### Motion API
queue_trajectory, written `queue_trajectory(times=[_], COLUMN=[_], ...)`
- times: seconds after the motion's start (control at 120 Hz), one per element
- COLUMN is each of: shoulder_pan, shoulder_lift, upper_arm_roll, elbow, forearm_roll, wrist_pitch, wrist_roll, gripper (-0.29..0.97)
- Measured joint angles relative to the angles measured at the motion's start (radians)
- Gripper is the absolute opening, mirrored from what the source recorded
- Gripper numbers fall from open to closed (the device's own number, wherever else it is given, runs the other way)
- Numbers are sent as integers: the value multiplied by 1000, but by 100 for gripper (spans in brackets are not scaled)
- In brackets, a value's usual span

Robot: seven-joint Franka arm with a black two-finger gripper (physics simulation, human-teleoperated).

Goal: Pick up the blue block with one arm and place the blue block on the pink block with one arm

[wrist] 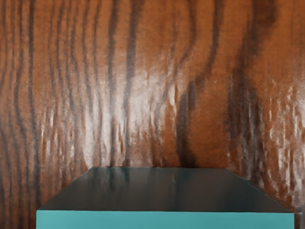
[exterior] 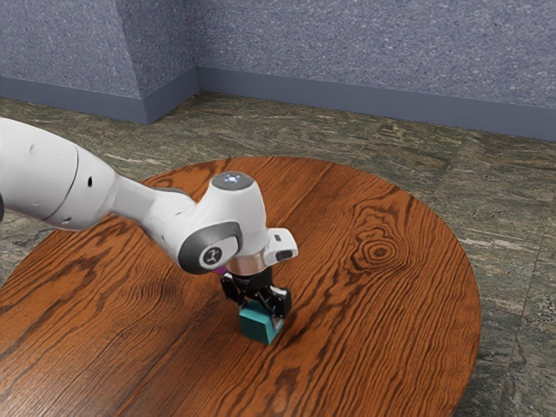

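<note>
Expect even, diffuse light in the exterior view: moderately bright, with no hard-edged shadows. The arm (exterior: pixel 104 195) reads bright white on its upper shell and grades to grey underneath; the round cap on top of its wrist carries a small pale highlight. Look for a soft, dim shadow on the table (exterior: pixel 373 261) beneath the arm and around the base of the blue block (exterior: pixel 261 328). The wall (exterior: pixel 365 43) is flatly lit, with one corner face darker. In the wrist view, note broad whitish streaks of glare across the wood. There the blue block's top face renders dark and faintly mirrors the grain, while its near face shows as a bright teal band.
</note>
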Motion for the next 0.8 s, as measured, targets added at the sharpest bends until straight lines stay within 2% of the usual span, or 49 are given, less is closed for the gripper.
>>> queue_trajectory(times=[0.233,0.392,0.617,0.717,0.8], shoulder_pan=[0,20,198,279,318], shoulder_lift=[-3,-41,-90,-59,-11], upper_arm_roll=[0,1,-23,-60,-93], elbow=[7,162,173,177,224], forearm_roll=[19,50,62,69,105], wrist_pitch=[-4,-146,-189,-158,-135], wrist_roll=[-19,-31,-4,25,48], gripper=[37,35,35,35,35])
